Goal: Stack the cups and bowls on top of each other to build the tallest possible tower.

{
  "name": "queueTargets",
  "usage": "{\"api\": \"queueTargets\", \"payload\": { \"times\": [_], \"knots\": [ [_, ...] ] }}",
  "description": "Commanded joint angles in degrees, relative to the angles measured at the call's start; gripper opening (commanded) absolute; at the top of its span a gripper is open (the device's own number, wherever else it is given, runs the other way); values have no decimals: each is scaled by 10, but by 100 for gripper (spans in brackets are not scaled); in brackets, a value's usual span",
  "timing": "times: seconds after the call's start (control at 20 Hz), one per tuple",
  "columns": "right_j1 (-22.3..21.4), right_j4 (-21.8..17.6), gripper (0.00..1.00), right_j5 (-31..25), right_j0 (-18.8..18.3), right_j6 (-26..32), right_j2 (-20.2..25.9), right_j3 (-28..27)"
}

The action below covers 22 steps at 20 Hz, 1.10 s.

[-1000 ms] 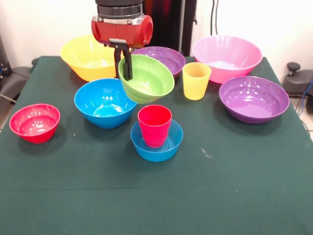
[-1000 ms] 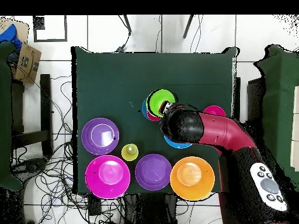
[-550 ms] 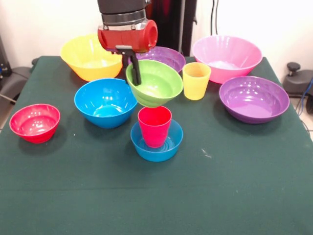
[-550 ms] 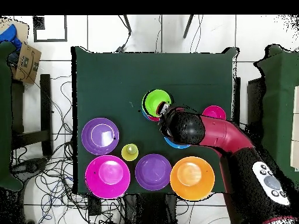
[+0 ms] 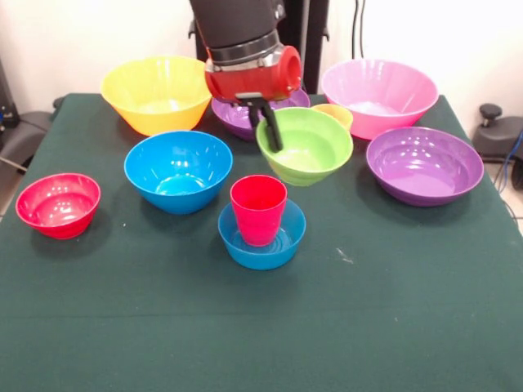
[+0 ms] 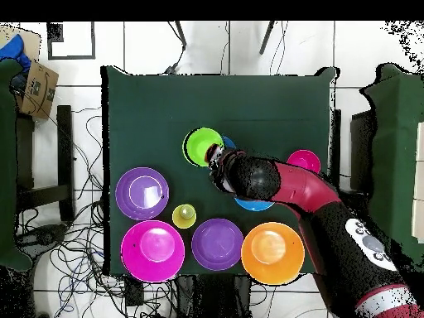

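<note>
Nearest, at lower centre of the front view, the red cup point(image 5: 258, 209) stands upright inside the small blue bowl point(image 5: 261, 237) on the green desk point(image 5: 261, 327). At left sits the red bowl point(image 5: 58, 204), with the bigger blue bowl point(image 5: 177, 170) behind it. Above and right of the cup, the lime bowl point(image 5: 305, 146) hangs in the air, its rim pinched by the gripper point(image 5: 265, 122), whose fingers point(image 5: 270, 131) close over the wall. Right lies a purple bowl point(image 5: 424, 164). Farthest back stand the yellow bowl point(image 5: 155, 93) and pink bowl point(image 5: 379, 95).

green bowl point(image 5: 305, 145) now beside red cup point(image 5: 258, 209)
</note>
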<state>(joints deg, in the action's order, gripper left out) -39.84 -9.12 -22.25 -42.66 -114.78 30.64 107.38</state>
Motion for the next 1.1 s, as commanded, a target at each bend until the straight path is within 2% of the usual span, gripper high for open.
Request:
{"api": "queueTargets", "payload": {
  "times": [0.05, 0.45, 1.1],
  "knots": [
    [23, 18, 0, -16, 4, -25, 38, 17],
    [9, -14, 0, 0, 15, -19, 9, 12],
    [8, -19, 0, -16, 15, -9, 1, -3]
  ]
}}
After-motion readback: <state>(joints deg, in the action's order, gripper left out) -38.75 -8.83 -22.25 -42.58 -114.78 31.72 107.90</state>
